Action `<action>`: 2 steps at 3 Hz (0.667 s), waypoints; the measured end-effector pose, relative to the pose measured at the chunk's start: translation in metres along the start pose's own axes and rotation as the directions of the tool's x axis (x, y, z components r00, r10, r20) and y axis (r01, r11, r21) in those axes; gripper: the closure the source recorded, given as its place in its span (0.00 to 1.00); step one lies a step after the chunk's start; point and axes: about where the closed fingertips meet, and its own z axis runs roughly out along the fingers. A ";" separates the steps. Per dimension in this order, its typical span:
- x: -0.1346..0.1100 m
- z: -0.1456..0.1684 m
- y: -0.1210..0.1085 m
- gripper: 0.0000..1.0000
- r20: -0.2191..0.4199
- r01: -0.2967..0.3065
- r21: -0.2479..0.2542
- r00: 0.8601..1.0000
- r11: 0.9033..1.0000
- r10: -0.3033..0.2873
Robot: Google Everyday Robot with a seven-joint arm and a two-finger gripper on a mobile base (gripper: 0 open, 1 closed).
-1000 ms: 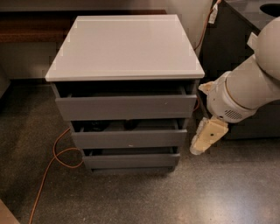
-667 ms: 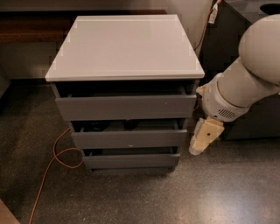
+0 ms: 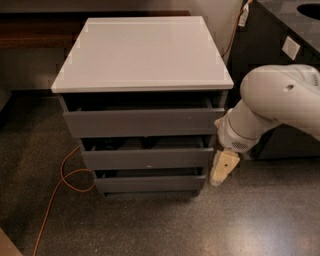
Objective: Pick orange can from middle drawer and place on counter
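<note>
The grey cabinet stands in the middle, with the white-grey counter (image 3: pixel 142 50) as its top. The middle drawer (image 3: pixel 147 158) is pulled out a little and shows only a narrow dark gap above its front. The orange can is hidden. My gripper (image 3: pixel 223 169) is cream-coloured and hangs point-down from the white arm (image 3: pixel 270 107). It is just off the right end of the middle drawer's front, at the cabinet's right front corner, with nothing visibly in it.
The top drawer (image 3: pixel 142 121) and the bottom drawer (image 3: pixel 149 183) are also slightly open. An orange cable (image 3: pixel 59 187) loops on the speckled floor at the left. A dark countertop with a round hole (image 3: pixel 305 10) stands at the right, behind my arm.
My arm has swung further into view from the right. The gripper has dropped slightly and shifted left, closer to the cabinet's corner. The drawers have not moved.
</note>
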 end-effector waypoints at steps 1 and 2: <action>0.007 0.056 -0.005 0.00 0.020 0.028 -0.024 0.999 0.999 -0.027; 0.007 0.114 -0.014 0.00 0.077 0.064 -0.025 0.995 0.998 -0.062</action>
